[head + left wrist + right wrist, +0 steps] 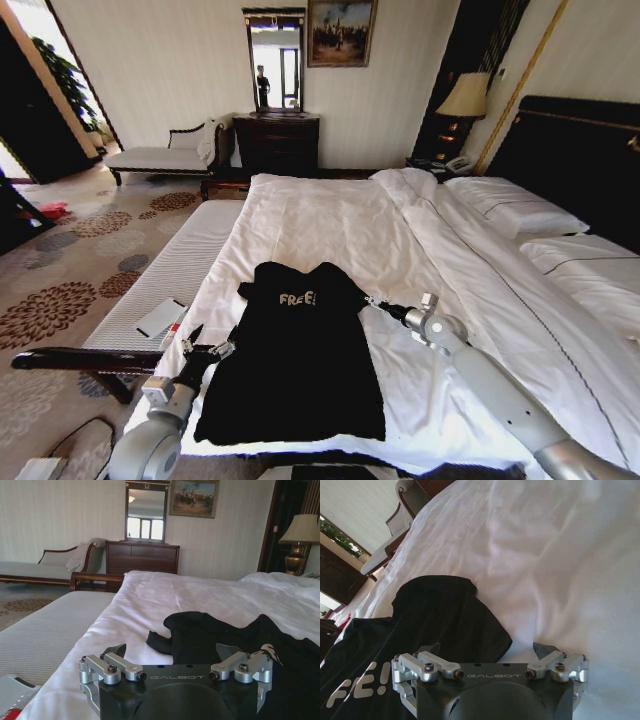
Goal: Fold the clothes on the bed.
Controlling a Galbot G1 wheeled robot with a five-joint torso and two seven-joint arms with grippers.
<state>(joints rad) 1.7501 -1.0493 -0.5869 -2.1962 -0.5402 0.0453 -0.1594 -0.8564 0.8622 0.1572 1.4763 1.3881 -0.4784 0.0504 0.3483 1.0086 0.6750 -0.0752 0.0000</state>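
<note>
"GALBOT" left gripper (pixel 172 652) beside "FREE!" T-shirt (pixel 300 360)

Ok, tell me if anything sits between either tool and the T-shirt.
Nothing visible does. The left tool is open at the black T-shirt's left edge; the right tool is open by its right sleeve. Only bare white duvet lies around the shirt.

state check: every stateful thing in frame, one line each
T-shirt: lying flat on the bed, unfolded, FREE! lettering up, not gripped.
Bed: made, white duvet a little rumpled.
Left gripper: open, at the shirt's left edge.
Right gripper: open, by the shirt's right sleeve.
Lamp: whether lit, cannot tell.
</note>
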